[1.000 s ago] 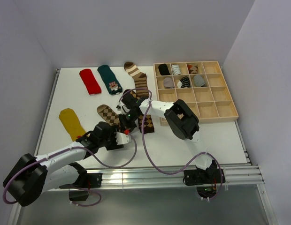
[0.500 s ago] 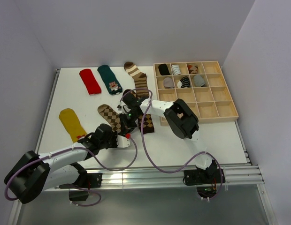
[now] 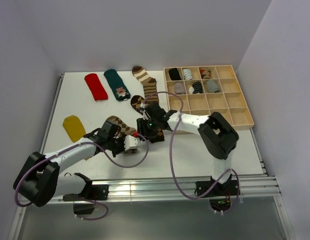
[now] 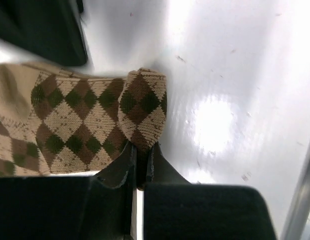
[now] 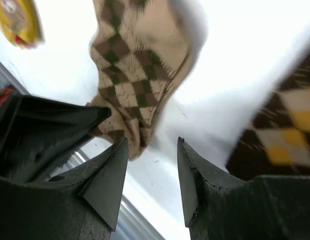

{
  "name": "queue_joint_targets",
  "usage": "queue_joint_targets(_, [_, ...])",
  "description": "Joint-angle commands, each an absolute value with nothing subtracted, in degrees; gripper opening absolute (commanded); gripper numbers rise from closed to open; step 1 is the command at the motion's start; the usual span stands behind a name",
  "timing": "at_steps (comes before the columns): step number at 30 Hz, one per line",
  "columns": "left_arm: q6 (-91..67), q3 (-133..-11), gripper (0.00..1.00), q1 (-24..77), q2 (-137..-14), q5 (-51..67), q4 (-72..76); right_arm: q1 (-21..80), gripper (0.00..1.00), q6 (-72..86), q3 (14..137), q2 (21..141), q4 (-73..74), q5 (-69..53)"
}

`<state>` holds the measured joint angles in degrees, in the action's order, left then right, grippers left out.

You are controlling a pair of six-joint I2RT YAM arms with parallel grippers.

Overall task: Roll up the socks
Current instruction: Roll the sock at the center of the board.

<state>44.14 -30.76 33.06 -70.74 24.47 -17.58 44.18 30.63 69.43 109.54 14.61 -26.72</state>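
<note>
Between the pinched tips of the left tool (image 4: 140, 167) lies the fold of the argyle sock (image 4: 95, 125); the right tool (image 5: 152, 172) is about half open beside it. Limp, light fabric, probably best gripped at that thick fold.

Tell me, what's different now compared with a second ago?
The left gripper and its arm swung farther onto the table, and it is now shut on the folded end of the brown argyle sock. The right gripper, open, shifted slightly rightward as its elbow swung out right. The red sock, teal sock, striped sock and wooden tray stayed put.
</note>
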Motion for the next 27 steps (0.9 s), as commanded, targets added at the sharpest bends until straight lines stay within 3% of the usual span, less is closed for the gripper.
queue_joint_targets(1, [45.3,-35.0,0.00,26.9,-72.2,37.3,-27.1,43.4,0.51,32.7,63.7,101.0,1.3,-16.6])
queue_joint_targets(13, [63.6,-51.4,0.00,12.8,-95.7,50.2,-53.8,46.3,0.52,26.9,44.1,87.1,-17.5,-8.0])
queue_joint_targets(18, [70.9,-60.2,0.00,9.7,-105.9,50.8,-67.4,55.2,0.52,17.0,44.0,86.7,-19.9,-0.3])
queue_joint_targets(27, [70.2,-63.0,0.00,9.7,-112.6,47.4,-70.1,62.4,0.56,8.2,53.5,97.1,-18.6,-0.2])
